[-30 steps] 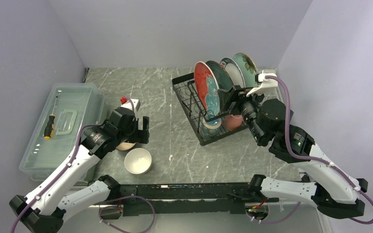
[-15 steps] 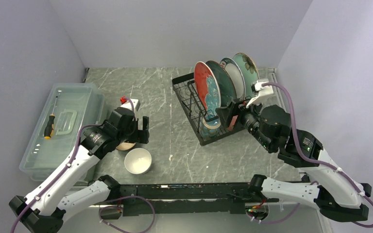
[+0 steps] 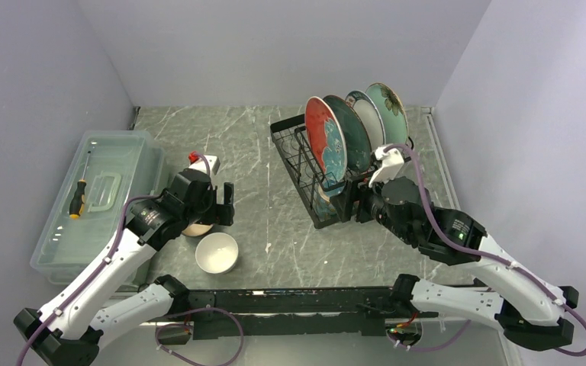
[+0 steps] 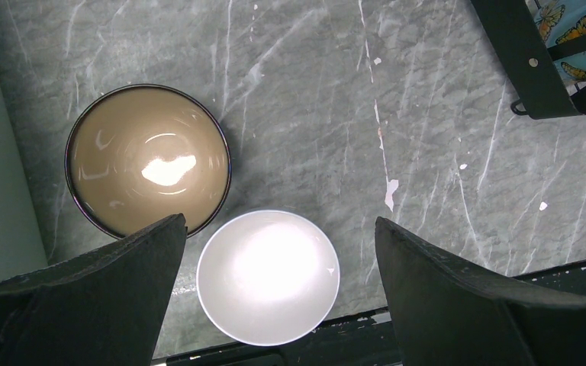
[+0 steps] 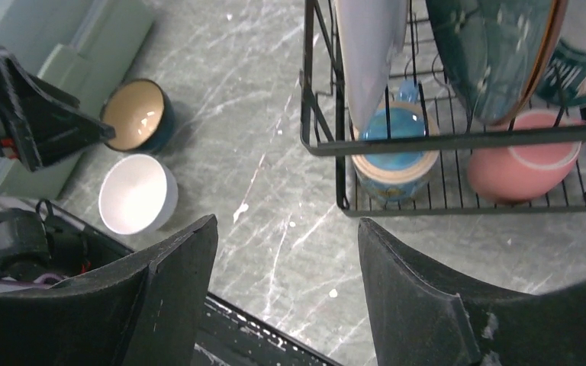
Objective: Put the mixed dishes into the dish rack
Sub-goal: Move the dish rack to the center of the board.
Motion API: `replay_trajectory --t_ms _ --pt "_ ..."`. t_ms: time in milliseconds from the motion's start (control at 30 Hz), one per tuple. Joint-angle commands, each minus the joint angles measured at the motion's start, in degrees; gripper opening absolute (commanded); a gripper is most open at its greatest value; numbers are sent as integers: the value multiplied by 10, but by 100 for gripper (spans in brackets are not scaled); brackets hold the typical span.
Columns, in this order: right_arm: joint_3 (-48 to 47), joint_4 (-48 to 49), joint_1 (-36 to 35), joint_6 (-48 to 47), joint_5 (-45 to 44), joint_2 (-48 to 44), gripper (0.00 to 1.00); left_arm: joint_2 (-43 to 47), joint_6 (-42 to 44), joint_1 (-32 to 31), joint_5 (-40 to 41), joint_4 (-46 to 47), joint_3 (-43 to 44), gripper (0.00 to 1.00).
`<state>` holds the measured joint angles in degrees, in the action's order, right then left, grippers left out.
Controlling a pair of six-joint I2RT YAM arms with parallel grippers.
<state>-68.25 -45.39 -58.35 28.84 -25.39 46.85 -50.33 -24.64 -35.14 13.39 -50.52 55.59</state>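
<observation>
Bowls are what is left to load: the brown bowl (image 4: 149, 160) and the white bowl (image 4: 268, 276) stand mouth-up on the tabletop (image 4: 427, 152), just beside each other. I cannot tell whether their rims touch.

The left tool (image 4: 278, 226) hangs directly above them, spread wide and holding nothing. In its wrist view the white bowl lies between the two fingers, a little toward the arm's base. The brown bowl sits off toward the clear plastic box (image 3: 95, 198), partly under one finger. Both bowls are round, so no long axis governs the grasp; a rim pinch would probably serve. The left arm is plainly the nearer one. The right tool (image 5: 286, 223) is also spread wide and empty, at the near corner of the dish rack (image 3: 294, 164), well apart from the bowls.

From the bowls, the rack lies across a bare stretch of tabletop toward the right arm's side.

The rack holds four plates on edge in its dividers: a red plate (image 3: 323, 137), a dark teal plate (image 3: 349, 136), a white plate (image 3: 368, 118) with a lettered rim, and a mint-green plate (image 3: 389, 103). Under them, in the lower tier, a blue mug (image 5: 395, 152) and a pink mug (image 5: 520, 164) lie side by side. On the plastic box's lid lies a screwdriver (image 3: 78, 200).
</observation>
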Motion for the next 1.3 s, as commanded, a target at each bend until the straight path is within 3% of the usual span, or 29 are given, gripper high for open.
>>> replay_trajectory --t_ms 0,500,700,867,1067,1267 --pt "45 11 -3 42 20 -26 70 12 5 -1 -1 10 0 99" --pt "269 191 -4 74 76 -85 69 19 7 -1 -13 13 -2 99" --pt "316 271 -26 83 43 -64 67 21 8 -1 -14 13 -2 99" --pt "317 331 -91 61 -48 -22 65 25 9 -1 -20 15 -3 99" --pt "297 367 -188 40 -252 55 64 31 9 -2 -22 14 -4 99" --pt "268 386 -218 39 -369 126 64 38 10 -2 -27 16 -4 99"
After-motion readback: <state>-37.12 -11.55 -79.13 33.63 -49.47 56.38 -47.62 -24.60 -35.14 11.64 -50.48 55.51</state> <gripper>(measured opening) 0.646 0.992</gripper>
